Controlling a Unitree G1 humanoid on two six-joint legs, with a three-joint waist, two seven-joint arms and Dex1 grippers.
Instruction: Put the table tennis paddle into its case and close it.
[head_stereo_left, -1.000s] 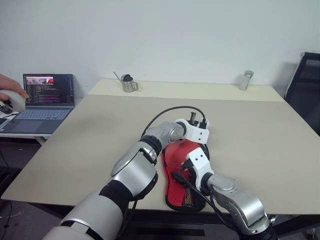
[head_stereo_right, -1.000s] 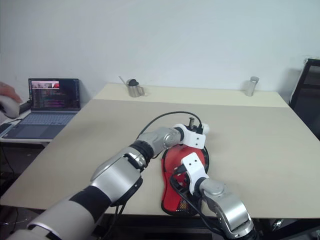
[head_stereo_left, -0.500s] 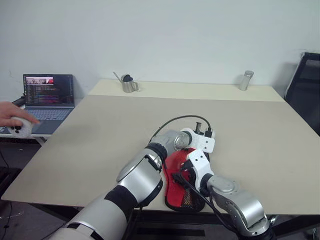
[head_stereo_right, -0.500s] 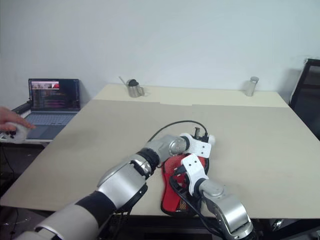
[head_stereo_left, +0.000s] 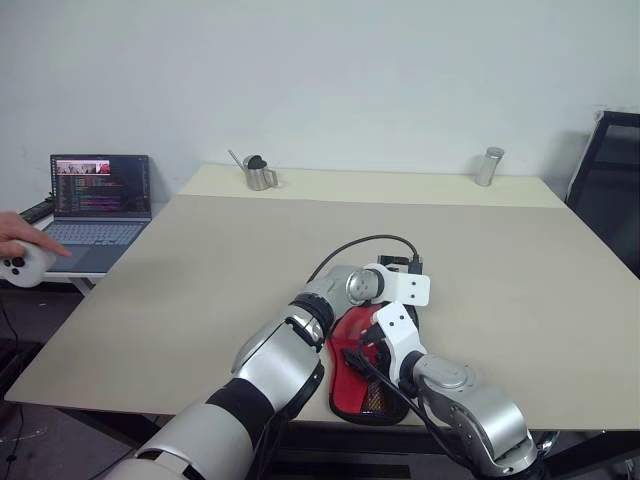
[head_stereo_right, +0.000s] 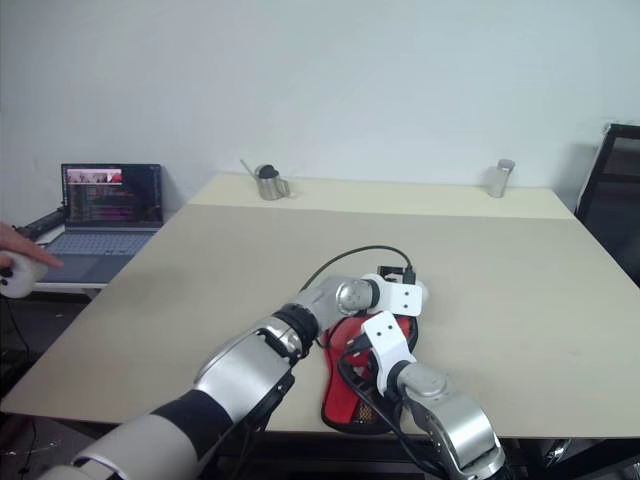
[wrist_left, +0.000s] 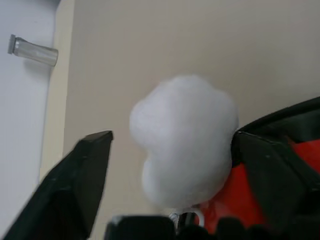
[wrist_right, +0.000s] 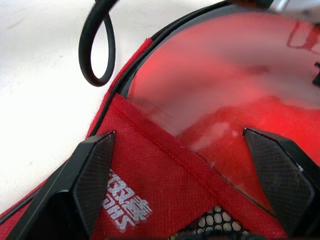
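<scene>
Beige table (head_stereo_left: 200, 260) against a white wall; laptop (head_stereo_left: 95, 200) on a side desk far left, steel cup (head_stereo_left: 258, 170) and shaker (head_stereo_left: 487, 165) at the far edge. Case (head_stereo_left: 365, 355), red face up, lies near the front edge with the red paddle (wrist_right: 210, 75) inside, flap apparently unzipped. Left gripper (wrist_left: 170, 165), fingers spread, brackets the white pom-pom (wrist_left: 185, 145), letting go of the zip pull. Right gripper (wrist_right: 185, 170), released, hovers over the logo panel, likely steadying. Wrist views reveal what the arms hide from overhead.

Plain white wall (head_stereo_left: 400, 70) behind. Large beige surface (head_stereo_left: 220, 260), far strip paler. Open laptop (head_stereo_left: 95, 205) on a low side desk at left. Dark chair (head_stereo_left: 610, 180) at right edge. Even, diffuse light.
</scene>
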